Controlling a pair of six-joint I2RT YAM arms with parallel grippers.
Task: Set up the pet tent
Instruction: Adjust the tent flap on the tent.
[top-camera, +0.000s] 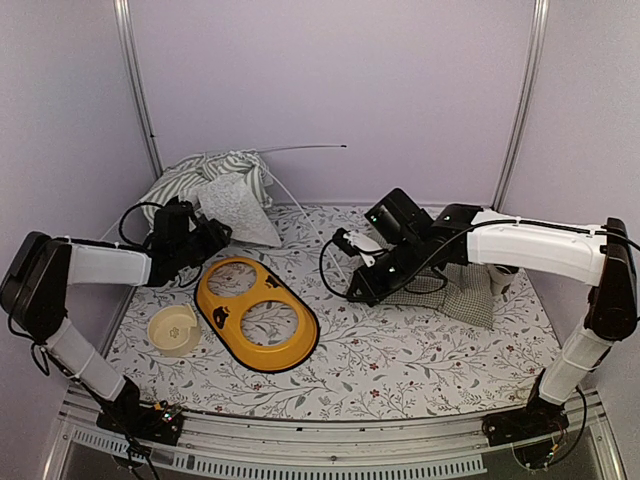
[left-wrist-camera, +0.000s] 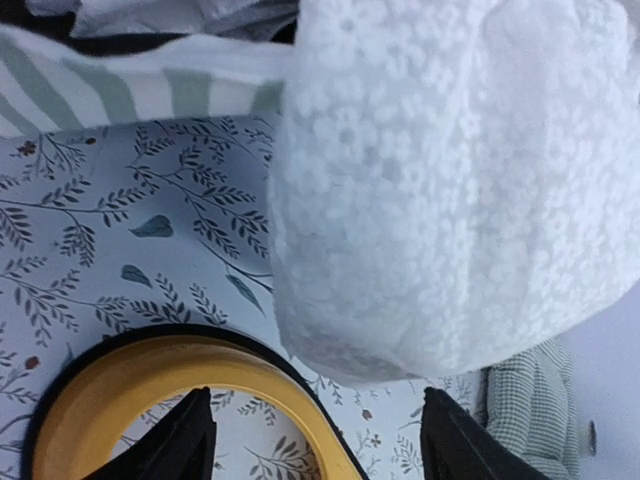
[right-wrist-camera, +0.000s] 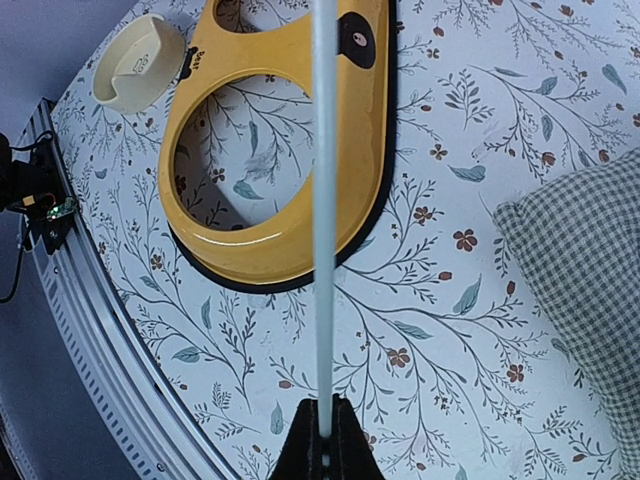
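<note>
Top external view: pet tent (top-camera: 215, 180) lies as a collapsed striped heap at 10 o'clock on the table (top-camera: 400, 360), not yet standing. Right gripper (top-camera: 352, 248) sits just off table centre toward 1 o'clock. Right wrist view shows it pinched shut on a thin white pole (right-wrist-camera: 322, 200), which runs straight out from the jaws above the yellow feeder (right-wrist-camera: 270, 255). Seen from overhead, the pole's long axis slants from the right gripper toward 10 o'clock into the heap. Left gripper (top-camera: 218, 235) is just beside the heap's 5 o'clock edge, so the left arm is the nearer one. Left wrist view shows its fingers (left-wrist-camera: 185, 440) spread wide with nothing between them and the white mesh flap (left-wrist-camera: 450, 190) directly ahead. Judgement: the next move turns on flexing the pole along that axis while the left arm steadies the fabric.
</note>
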